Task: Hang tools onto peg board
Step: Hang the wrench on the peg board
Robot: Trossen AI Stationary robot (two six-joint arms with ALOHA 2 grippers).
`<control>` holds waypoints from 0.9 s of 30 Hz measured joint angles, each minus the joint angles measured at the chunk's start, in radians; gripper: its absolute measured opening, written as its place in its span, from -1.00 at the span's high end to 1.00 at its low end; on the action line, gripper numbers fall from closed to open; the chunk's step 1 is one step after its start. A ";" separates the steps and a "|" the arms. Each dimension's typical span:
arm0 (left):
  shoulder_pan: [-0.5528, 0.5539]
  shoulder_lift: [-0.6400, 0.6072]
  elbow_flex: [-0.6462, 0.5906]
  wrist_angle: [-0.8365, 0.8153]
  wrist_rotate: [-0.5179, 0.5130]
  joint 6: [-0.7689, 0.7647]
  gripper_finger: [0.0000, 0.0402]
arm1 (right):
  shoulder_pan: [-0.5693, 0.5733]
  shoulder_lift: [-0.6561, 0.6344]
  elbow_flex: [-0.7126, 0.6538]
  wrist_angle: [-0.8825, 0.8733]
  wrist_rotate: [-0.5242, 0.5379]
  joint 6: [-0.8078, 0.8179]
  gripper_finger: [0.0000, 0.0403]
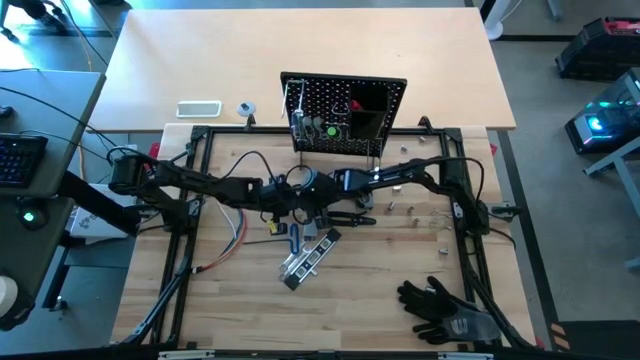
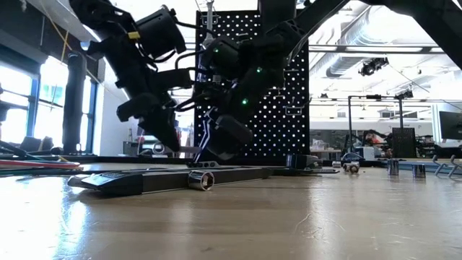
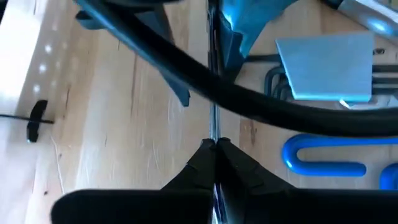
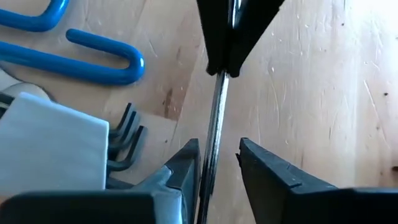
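A light wooden table (image 1: 400, 270) carries black gloves (image 1: 445, 310), a socket rail (image 1: 310, 257) and the peg board (image 1: 343, 115).

Black gloves (image 1: 445, 310) lying on wooden table (image 1: 380, 290), near its front right corner. Bundle of coloured wires (image 1: 232, 240) on the left part of the tabletop, red and orange strands curving toward the frame. White rectangular object (image 1: 198, 108) and small round item (image 1: 246, 108) resting on the pale rear surface, left of centre, just beside each other. Keyboard (image 1: 20, 160) at far left edge, off the table. Green indicator light (image 1: 28, 215) glowing below it.
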 joint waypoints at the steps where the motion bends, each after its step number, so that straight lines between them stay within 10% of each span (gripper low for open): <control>1: 0.000 0.000 0.005 -0.011 0.001 0.001 1.00 | 0.001 0.000 0.000 -0.001 0.005 -0.001 0.54; 7: -0.001 0.000 0.017 -0.041 0.006 -0.002 1.00 | 0.001 0.000 0.000 -0.007 -0.023 -0.003 0.94; 27: 0.000 -0.272 0.018 -0.123 -0.001 -0.017 0.59 | 0.008 -0.006 0.000 0.032 -0.077 0.100 0.99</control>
